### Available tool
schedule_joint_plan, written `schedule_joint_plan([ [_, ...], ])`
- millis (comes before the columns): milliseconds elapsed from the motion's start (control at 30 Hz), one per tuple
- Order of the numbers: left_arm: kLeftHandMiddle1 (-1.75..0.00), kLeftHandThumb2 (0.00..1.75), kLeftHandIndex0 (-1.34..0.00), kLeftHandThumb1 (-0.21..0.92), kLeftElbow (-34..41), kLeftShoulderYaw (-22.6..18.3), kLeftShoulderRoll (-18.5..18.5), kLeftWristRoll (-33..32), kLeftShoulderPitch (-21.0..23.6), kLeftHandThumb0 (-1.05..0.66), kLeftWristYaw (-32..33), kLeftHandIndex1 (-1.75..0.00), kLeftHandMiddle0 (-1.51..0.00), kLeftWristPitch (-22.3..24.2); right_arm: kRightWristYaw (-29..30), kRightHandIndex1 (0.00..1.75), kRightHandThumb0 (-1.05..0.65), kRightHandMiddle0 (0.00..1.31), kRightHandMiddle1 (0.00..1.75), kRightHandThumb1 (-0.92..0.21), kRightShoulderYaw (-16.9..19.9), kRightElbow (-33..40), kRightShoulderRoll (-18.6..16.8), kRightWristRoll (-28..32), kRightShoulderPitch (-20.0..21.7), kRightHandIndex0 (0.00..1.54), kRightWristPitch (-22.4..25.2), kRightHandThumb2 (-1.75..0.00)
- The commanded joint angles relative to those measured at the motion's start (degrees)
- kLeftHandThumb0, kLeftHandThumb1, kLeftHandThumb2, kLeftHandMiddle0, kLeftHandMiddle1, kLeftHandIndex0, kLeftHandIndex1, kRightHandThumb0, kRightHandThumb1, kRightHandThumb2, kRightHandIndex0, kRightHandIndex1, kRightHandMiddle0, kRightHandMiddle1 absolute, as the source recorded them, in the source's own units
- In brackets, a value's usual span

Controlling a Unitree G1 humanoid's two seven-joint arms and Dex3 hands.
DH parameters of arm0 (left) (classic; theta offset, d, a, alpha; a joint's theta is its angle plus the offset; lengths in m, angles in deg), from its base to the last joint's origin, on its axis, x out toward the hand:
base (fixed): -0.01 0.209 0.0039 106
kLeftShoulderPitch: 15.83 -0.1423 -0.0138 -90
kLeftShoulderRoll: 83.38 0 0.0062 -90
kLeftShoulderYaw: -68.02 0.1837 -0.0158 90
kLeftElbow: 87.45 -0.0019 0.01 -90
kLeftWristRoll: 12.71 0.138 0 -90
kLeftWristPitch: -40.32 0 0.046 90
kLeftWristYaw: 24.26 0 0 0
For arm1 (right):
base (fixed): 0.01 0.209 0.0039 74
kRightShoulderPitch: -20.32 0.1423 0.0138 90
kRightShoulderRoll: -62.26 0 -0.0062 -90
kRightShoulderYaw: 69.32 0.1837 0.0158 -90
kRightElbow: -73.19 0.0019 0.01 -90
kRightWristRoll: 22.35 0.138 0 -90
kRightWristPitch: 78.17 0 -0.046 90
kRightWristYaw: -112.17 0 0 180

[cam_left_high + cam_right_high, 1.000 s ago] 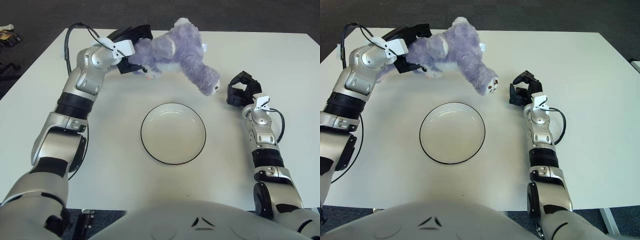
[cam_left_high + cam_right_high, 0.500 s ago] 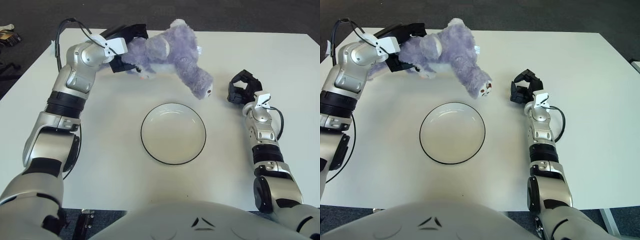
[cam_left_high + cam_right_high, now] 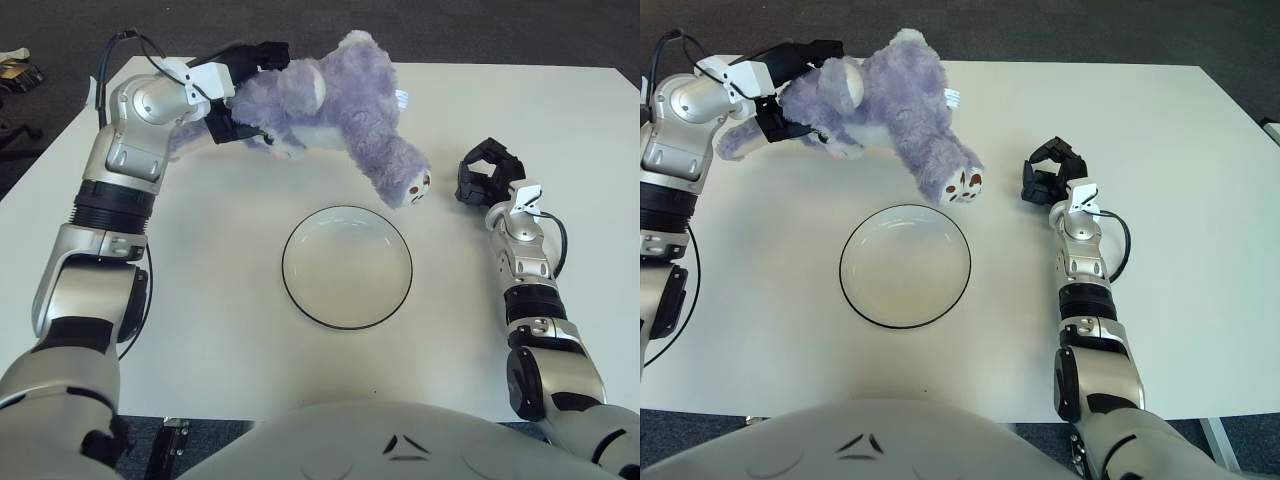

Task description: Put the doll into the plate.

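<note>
A fluffy purple doll (image 3: 335, 115) hangs in the air above the far half of the white table, its feet pointing down toward the plate. My left hand (image 3: 240, 85) is shut on the doll's upper body at the far left. The white plate (image 3: 346, 267) with a dark rim lies flat in the middle of the table, below and a little nearer than the doll's feet. My right hand (image 3: 487, 176) shows to the right of the plate with curled fingers that hold nothing.
The white table (image 3: 230, 330) ends at dark floor on the far side and on the left. A black cable runs along my left arm (image 3: 125, 170). A small object (image 3: 18, 68) lies on the floor at the far left.
My left hand has swung the doll leftward and turned it, so its legs now point down with both soles showing near the plate's far edge. The right hand has barely moved.
</note>
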Motion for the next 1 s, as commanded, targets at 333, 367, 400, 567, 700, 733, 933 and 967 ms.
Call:
schedule_joint_plan([
  [333,-1.7,1.75,-0.69,-0.08,4.6,-4.3,-1.9,-8.3,-2.5,0.0,-6.6,-1.75,-0.91,3.4,-1.2,1.75,-0.46,0.57,1.75,-0.37,0.2,-1.9,0.6,0.5,-1.3,1.28,2.4,-1.25],
  [367,-1.7,1.75,-0.69,-0.08,5.3,-4.5,-1.9,-8.5,-2.9,0.0,-6.7,-1.75,-0.91,3.7,-1.2,1.75,-0.46,0.57,1.75,-0.37,0.3,-1.8,0.7,0.6,-1.3,1.28,2.5,-1.25],
  [400,-1.71,1.75,-0.69,-0.08,5.6,-4.6,-1.8,-8.7,-3.1,0.0,-6.7,-1.75,-0.9,3.8,-1.2,1.75,-0.46,0.57,1.75,-0.37,0.3,-1.8,0.7,0.6,-1.3,1.28,2.6,-1.25],
  [567,-1.69,1.75,-0.69,-0.08,8.3,-5.4,-1.9,-9.6,-4.7,0.0,-6.3,-1.75,-0.91,4.6,-1.0,1.75,-0.46,0.56,1.75,-0.38,0.2,-1.5,0.8,0.2,-1.4,1.28,3.3,-1.24],
  [700,-1.67,1.75,-0.7,-0.09,8.9,-5.7,-1.9,-9.7,-5.2,0.0,-6.0,-1.75,-0.93,4.6,-0.9,1.75,-0.46,0.56,1.75,-0.38,0.2,-1.5,0.8,0.1,-1.4,1.28,3.4,-1.24],
  [733,-1.67,1.75,-0.7,-0.09,9.7,-5.9,-2.2,-9.9,-6.0,0.0,-6.2,-1.75,-0.93,4.3,-0.8,1.75,-0.46,0.56,1.75,-0.38,0.2,-1.3,0.8,0.1,-1.5,1.28,3.5,-1.24],
  [933,-1.62,1.75,-0.71,-0.11,14.3,-5.7,-3.9,-7.3,-9.0,0.0,-5.3,-1.75,-0.96,3.2,-0.9,1.75,-0.46,0.57,1.75,-0.37,0.2,-0.8,0.6,0.3,-1.7,1.29,4.0,-1.25],
  [967,-1.62,1.75,-0.71,-0.11,15.1,-5.5,-4.1,-7.1,-9.2,0.0,-5.7,-1.75,-0.96,4.1,-1.0,1.75,-0.46,0.57,1.75,-0.37,0.2,-0.7,0.6,0.4,-1.7,1.29,4.1,-1.25],
])
